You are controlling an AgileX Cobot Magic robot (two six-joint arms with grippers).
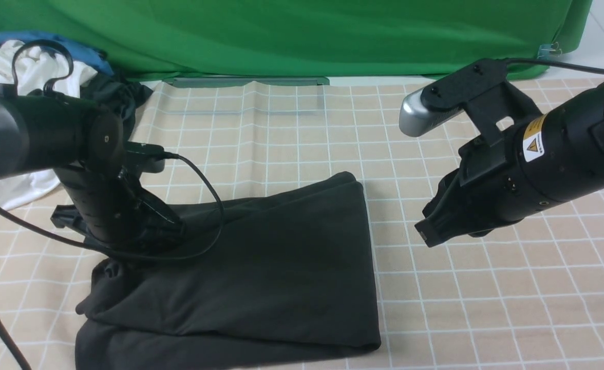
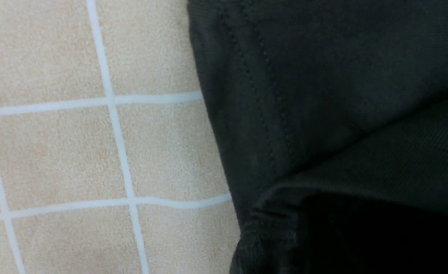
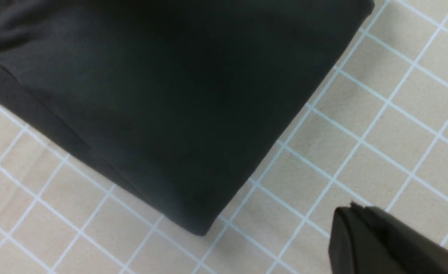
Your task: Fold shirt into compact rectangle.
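The black shirt lies folded into a rough slab on the checked cloth, its right edge straight and its left end rumpled. My left gripper points down onto that left end, where the fabric puckers up under it. In the left wrist view the shirt with its stitched hem fills the right half of the picture and cloth gathers into the dark spot at the jaws, whose fingers are hidden. My right gripper hovers right of the shirt, shut and empty. Its closed tips hang over bare cloth beside the shirt's corner.
A white garment and a dark grey one are heaped at the back left. A clear plastic board lies at the back, below the green backdrop. The beige checked tablecloth covers the table.
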